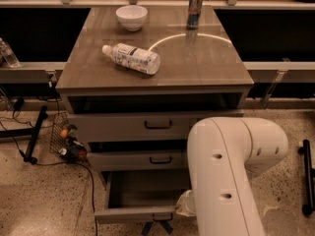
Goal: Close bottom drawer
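The bottom drawer (140, 191) of the grey wood-grain cabinet is pulled out, and its long grey tray looks empty. Its short front panel (125, 214) carries a small black bar handle (162, 217) near the lower edge of the view. My white arm (226, 171) fills the lower right and reaches down next to the drawer. My gripper (185, 204) shows only as a pale part at the right end of the front panel. The arm hides most of it.
The middle drawer (128, 160) and top drawer (113, 127) sit nearly flush. On the cabinet top (206, 58) lie a plastic bottle (132, 58), a white bowl (131, 16) and a can (195, 4). Cables and a small basket (66, 141) are on the floor to the left. A black stand (308, 181) is on the right.
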`<state>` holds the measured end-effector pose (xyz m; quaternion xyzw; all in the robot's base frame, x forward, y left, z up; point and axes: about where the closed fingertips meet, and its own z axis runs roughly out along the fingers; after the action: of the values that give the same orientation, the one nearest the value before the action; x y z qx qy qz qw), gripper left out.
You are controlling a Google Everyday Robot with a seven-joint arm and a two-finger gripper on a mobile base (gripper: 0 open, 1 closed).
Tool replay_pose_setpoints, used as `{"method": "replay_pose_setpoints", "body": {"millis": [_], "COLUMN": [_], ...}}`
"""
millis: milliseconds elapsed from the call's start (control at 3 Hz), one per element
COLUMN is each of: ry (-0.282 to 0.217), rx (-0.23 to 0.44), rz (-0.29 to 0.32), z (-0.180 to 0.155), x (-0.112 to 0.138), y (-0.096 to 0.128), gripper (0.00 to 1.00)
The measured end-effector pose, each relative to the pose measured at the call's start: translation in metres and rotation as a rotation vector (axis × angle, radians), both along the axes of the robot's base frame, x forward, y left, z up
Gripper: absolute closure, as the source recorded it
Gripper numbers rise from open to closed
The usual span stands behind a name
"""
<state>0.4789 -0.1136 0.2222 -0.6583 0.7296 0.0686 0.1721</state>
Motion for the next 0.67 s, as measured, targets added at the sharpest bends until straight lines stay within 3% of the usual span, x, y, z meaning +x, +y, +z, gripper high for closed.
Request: {"method": "replay_pose_setpoints", "body": {"millis": [333,667], "ry": [-0.028,-0.018], "rx": [0.003,-0.032], "rz": [-0.006,-0.024], "z": [0.025,0.024], "x": [-0.001,-0.014], "y": [-0.009,-0.034], "gripper": [0.05,0.15]}}
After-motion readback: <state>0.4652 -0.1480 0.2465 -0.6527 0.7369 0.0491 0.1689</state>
